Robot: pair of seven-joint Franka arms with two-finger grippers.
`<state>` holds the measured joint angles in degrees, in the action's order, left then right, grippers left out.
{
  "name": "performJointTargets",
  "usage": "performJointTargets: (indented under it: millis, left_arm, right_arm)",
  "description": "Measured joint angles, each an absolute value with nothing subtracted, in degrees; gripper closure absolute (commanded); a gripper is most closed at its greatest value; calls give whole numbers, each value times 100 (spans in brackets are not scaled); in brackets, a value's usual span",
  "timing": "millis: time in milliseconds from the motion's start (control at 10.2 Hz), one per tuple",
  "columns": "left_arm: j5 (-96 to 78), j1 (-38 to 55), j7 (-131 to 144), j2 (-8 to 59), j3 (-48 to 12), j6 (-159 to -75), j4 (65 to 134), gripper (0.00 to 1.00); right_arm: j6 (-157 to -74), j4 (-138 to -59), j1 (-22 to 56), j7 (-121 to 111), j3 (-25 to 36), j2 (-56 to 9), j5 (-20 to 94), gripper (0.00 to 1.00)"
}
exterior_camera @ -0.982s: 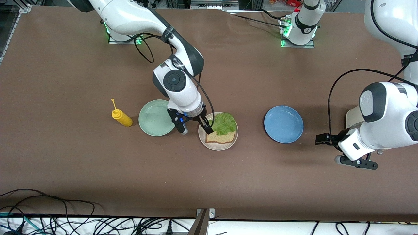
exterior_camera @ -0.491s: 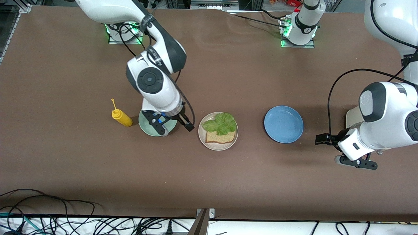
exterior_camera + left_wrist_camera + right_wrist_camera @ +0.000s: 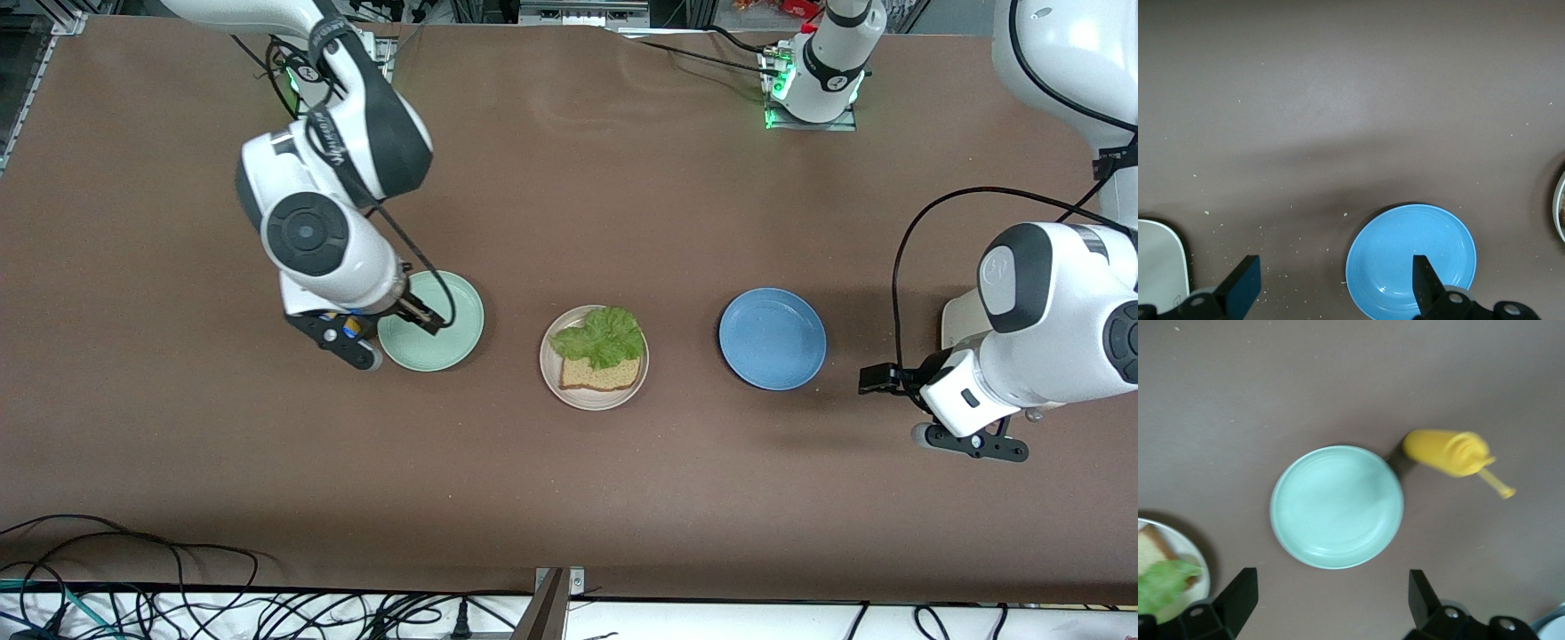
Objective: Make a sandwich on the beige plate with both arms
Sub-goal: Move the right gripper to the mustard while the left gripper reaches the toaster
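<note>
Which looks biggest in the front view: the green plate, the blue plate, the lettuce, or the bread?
1. Green plate, blue plate: look alike, and the right arm covers some of the green one.
2. Lettuce.
3. Bread, partly under the lettuce, so unsure.

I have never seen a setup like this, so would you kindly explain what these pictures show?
Two white robot arms work at a brown table. One picture looks down from across the table; the other two come from cameras on the arms' wrists. The right gripper, open and empty, hangs over the mint-green plate, with a yellow squeeze bottle beside that plate. The beige plate holds a bread slice topped with lettuce. The left arm waits, its gripper open and empty, at its own end past the blue plate.
</note>
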<state>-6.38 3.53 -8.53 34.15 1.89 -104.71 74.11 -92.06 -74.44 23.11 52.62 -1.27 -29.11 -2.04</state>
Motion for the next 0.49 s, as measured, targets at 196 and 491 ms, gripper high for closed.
performJointTargets:
  millis: [196,491]
  left_arm:
    - [-566,365,-851,3408,182,-10471,7408,0]
    - [-303,352,-844,3380,190,-10472,7398,0]
  right_arm:
    - [-9013,-7693,2305,4297,211,-2626,-205,0]
    - [-8983,-8520,2288,2455,810,-1885,-206,0]
